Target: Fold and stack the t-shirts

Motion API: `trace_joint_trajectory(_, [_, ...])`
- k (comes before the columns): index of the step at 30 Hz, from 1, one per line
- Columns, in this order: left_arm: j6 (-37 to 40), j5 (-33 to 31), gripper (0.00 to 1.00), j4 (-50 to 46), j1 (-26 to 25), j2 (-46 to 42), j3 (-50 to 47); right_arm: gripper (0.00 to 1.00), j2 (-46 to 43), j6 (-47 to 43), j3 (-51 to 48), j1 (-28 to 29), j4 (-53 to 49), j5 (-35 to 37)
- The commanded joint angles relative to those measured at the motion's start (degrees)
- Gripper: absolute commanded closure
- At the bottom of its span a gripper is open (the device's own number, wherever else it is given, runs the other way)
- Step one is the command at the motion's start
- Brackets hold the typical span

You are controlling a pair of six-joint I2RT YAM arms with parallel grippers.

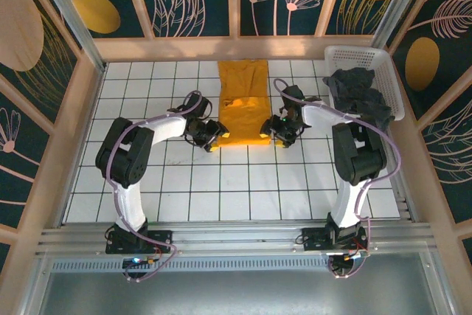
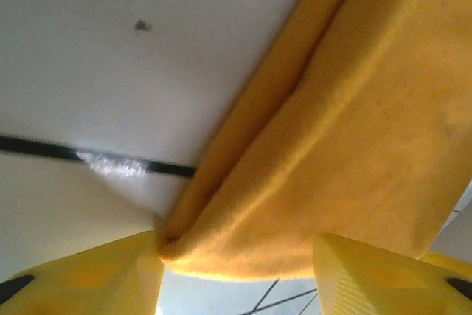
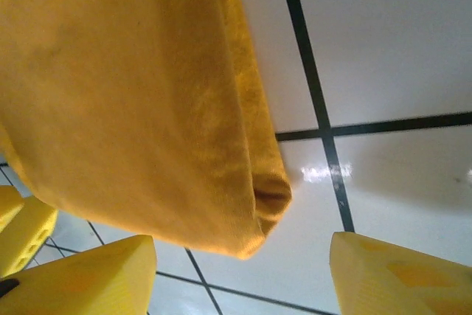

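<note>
The orange-yellow t-shirt (image 1: pixel 243 97) lies folded into a long strip at the back middle of the tiled table, with its near edge doubled over. My left gripper (image 1: pixel 214 138) is at the near left corner of that shirt. In the left wrist view my left gripper (image 2: pixel 236 282) is open, and the folded corner of the shirt (image 2: pixel 346 130) lies loose in the gap, close to the left finger (image 2: pixel 96 282). My right gripper (image 1: pixel 275 130) is at the near right corner. It (image 3: pixel 243 278) is open too, and the shirt corner (image 3: pixel 147 108) sits just ahead of its fingertips, untouched. A dark charcoal t-shirt (image 1: pixel 360 95) is bunched in the basket.
The white lattice basket (image 1: pixel 365 55) stands at the back right against the wooden frame. A wooden rail (image 1: pixel 236 48) borders the table at the back and sides. White tiles (image 1: pixel 243 189) stretch bare between the shirt and the arm bases.
</note>
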Motion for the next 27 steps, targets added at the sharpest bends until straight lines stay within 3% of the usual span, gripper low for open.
trace_joint_trajectory(1, [-1.6,2.0,0.52,2.3,-0.1,2.9,1.8,0.43,3.3,3.0,0.8,0.1,2.0,-2.5])
trace_joint_trajectory(6, [-1.0,1.3,0.73,1.2,-0.1,4.0,4.1,0.55,5.9,4.8,2.1,0.0,2.7,-4.2])
trace_joint_trajectory(8, [-1.1,1.2,0.86,1.4,-0.1,4.0,5.0,0.72,5.7,5.9,2.4,-0.1,3.8,-4.2])
trace_joint_trajectory(10, [-0.9,0.6,1.0,0.5,-0.1,3.7,6.3,0.98,5.1,7.1,3.8,-0.6,3.9,-3.0])
trace_joint_trajectory(17, [-1.1,-1.4,1.0,-1.8,1.2,-0.2,15.3,1.0,2.3,9.0,14.4,-4.4,0.3,-0.9])
trace_joint_trajectory(22, [-1.2,-0.3,1.0,-5.0,2.1,-1.0,22.8,1.0,3.5,7.3,22.1,-6.0,-4.0,-4.0])
trace_joint_trajectory(27, [0.0,3.3,1.0,-5.2,2.0,-4.9,15.0,1.0,1.1,4.3,17.9,-4.0,-5.6,-7.1])
